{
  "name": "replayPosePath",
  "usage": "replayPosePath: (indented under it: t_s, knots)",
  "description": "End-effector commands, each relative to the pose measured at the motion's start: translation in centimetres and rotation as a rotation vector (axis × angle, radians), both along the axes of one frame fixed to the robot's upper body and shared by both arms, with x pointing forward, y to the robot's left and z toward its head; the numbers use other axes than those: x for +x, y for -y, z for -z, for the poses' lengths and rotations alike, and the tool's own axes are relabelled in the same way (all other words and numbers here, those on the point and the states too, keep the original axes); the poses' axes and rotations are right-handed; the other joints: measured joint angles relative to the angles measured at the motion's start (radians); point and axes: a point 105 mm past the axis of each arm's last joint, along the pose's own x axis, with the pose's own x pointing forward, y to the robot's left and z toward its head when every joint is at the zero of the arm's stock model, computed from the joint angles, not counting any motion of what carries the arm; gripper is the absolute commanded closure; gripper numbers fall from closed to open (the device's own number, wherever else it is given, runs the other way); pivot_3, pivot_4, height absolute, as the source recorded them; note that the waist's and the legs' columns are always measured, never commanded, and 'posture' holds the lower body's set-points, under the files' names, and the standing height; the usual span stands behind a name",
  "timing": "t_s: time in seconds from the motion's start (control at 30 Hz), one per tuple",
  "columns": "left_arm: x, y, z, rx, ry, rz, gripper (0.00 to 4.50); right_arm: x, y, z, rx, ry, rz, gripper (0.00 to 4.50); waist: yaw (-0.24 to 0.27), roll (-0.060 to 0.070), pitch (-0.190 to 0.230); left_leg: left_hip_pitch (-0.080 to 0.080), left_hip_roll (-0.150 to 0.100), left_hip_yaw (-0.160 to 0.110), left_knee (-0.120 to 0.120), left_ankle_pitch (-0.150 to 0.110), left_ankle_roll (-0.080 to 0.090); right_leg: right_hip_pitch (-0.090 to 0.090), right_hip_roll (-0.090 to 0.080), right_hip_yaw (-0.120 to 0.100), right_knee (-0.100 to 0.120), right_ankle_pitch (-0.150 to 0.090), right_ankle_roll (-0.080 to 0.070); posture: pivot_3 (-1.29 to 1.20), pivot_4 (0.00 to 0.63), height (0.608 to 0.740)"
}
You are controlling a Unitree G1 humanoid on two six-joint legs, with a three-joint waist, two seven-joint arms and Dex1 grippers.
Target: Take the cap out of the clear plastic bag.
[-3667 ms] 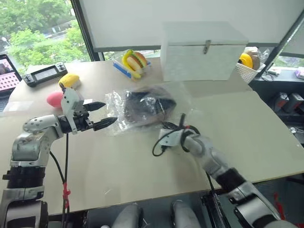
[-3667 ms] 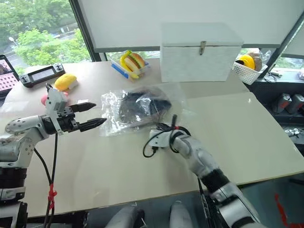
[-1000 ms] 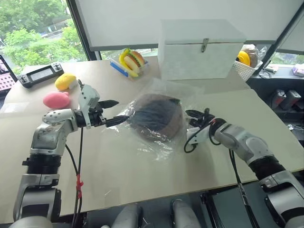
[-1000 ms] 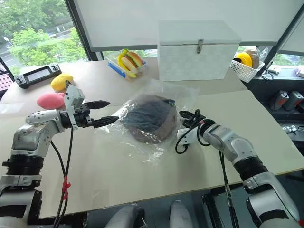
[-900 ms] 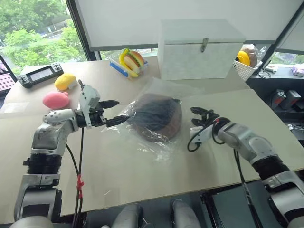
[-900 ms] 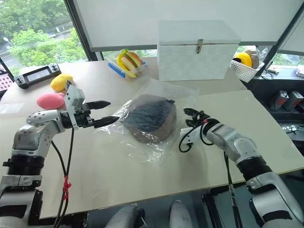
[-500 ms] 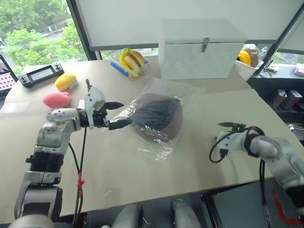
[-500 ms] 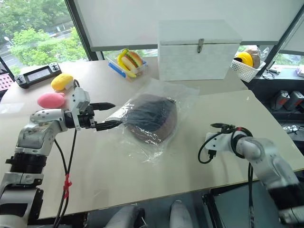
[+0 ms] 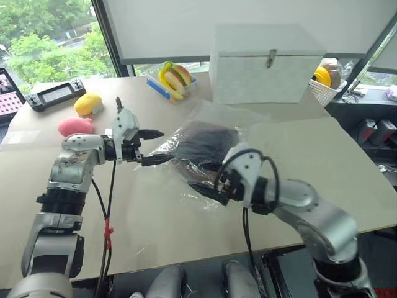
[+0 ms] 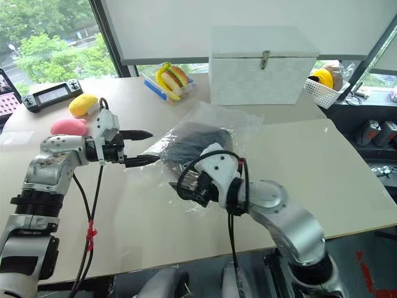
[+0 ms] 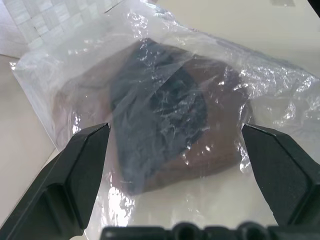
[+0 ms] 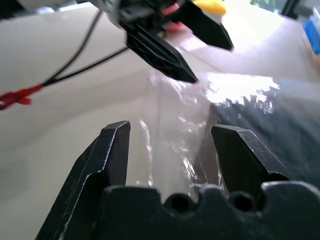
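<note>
Both jaws stand spread: the left gripper (image 9: 151,146) has its tips at the left edge of the clear plastic bag (image 9: 218,127), one finger above the film and one low against it, pinching nothing that can be made out; the right gripper (image 10: 178,189) is parted at the bag's near edge, its fingers (image 12: 114,150) on either side of a fold of film without pressing on it; the bag lies crumpled in the middle of the pale surface (image 9: 347,167), its long axis running from the left gripper back toward the white lidded box (image 9: 267,62), which is closed with its contents hidden; the cap (image 11: 165,107) is wholly inside the bag, brown with its dark lining turned up; its near part is covered by the right arm in the head views.
</note>
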Motion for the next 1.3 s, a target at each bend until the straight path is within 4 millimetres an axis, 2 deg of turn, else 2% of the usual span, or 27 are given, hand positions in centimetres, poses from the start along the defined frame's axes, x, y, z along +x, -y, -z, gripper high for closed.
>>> replayPosePath:
  t_s: [0.03, 0.1, 0.33, 0.43, 0.5, 0.7, 0.83, 0.93, 1.13, 1.23, 1.3]
  knots:
    - [-1.6, -1.6, -2.2, 0.087, 0.108, 0.089, 0.00, 0.7, 1.9, -0.1, 0.002, 0.012, 0.088, 1.34, -0.004, 0.000, 0.000, 0.000, 0.000, 0.000, 0.000, 0.000, 0.000, 0.000, 0.000, 0.000, 0.000, 0.000, 0.000, 0.00, 0.150, 0.740]
    - [-1.9, -2.3, -2.6, 0.109, 0.114, 0.106, 0.00, 0.5, 2.8, 0.1, 0.008, -0.003, 0.109, 1.34, -0.004, 0.000, 0.000, 0.000, 0.000, 0.000, 0.000, -0.004, 0.007, 0.000, 0.000, 0.000, -0.002, 0.000, 0.000, 0.00, 0.150, 0.740]
    - [-2.7, -3.3, -1.9, 0.205, 0.091, 0.185, 0.00, -0.3, 5.2, 0.7, -0.034, -0.003, 0.185, 1.34, -0.003, 0.000, 0.000, 0.004, 0.001, 0.001, -0.001, -0.005, 0.008, 0.005, 0.001, 0.000, -0.002, 0.000, 0.000, 0.00, 0.150, 0.740]
    - [-2.7, -2.9, -1.9, 0.193, 0.089, 0.202, 0.00, -0.8, 6.2, 0.7, -0.088, 0.018, 0.209, 0.67, -0.003, 0.000, 0.000, 0.004, 0.001, 0.001, -0.001, -0.005, 0.008, 0.004, 0.001, 0.000, -0.002, 0.000, 0.000, 0.00, 0.150, 0.740]
    - [-3.0, -2.9, -1.4, 0.196, 0.083, 0.214, 0.00, -1.9, 6.3, 0.2, -0.097, 0.028, 0.177, 0.05, -0.002, 0.000, 0.000, 0.004, 0.001, 0.002, -0.001, -0.005, 0.008, 0.004, 0.001, 0.000, -0.002, 0.000, 0.000, 0.00, 0.150, 0.740]
    - [-2.8, -2.8, -0.3, 0.219, 0.109, 0.214, 0.00, -4.6, 5.4, -0.2, -0.089, -0.018, 0.041, 0.02, -0.003, 0.000, 0.000, 0.004, 0.003, 0.002, -0.001, -0.005, 0.009, 0.005, 0.002, -0.001, -0.003, 0.000, 0.000, 0.00, 0.150, 0.740]
    - [-1.6, -1.9, 1.5, 0.288, 0.211, 0.190, 0.00, -4.5, 5.0, -0.1, -0.083, -0.025, 0.057, 0.02, -0.001, 0.000, 0.000, 0.006, 0.003, 0.003, -0.001, -0.005, 0.009, 0.007, 0.002, -0.001, -0.004, 0.000, 0.000, 0.00, 0.150, 0.740]
    - [-0.1, -1.3, 1.6, 0.292, 0.285, 0.118, 0.00, -4.4, 5.0, 0.0, -0.081, -0.033, 0.069, 0.02, 0.001, 0.000, 0.000, 0.006, 0.003, 0.003, -0.001, -0.006, 0.009, 0.008, 0.002, -0.001, -0.004, 0.000, 0.001, 0.00, 0.150, 0.740]
    - [1.5, 0.3, 2.1, 0.308, 0.363, 0.101, 0.00, -4.2, 4.8, -0.2, -0.073, -0.033, 0.081, 0.02, 0.002, 0.000, 0.000, 0.004, 0.002, 0.003, 0.000, -0.006, 0.009, 0.006, 0.001, -0.001, -0.004, 0.000, 0.001, 0.00, 0.150, 0.740]
    - [1.6, 0.8, 1.8, 0.268, 0.366, 0.118, 0.75, -4.1, 4.9, -0.1, -0.083, -0.031, 0.097, 0.00, -0.001, 0.000, 0.000, 0.004, 0.002, 0.003, 0.002, -0.006, 0.010, 0.006, 0.002, -0.001, -0.003, 0.000, 0.001, 0.00, 0.150, 0.740]
    - [1.6, 0.9, 1.6, 0.258, 0.365, 0.123, 1.51, -4.1, 5.0, 0.0, -0.087, -0.033, 0.102, 0.00, -0.003, 0.000, 0.000, 0.004, 0.003, 0.003, 0.003, -0.006, 0.010, 0.006, 0.002, -0.001, -0.003, 0.000, 0.001, 0.00, 0.150, 0.740]
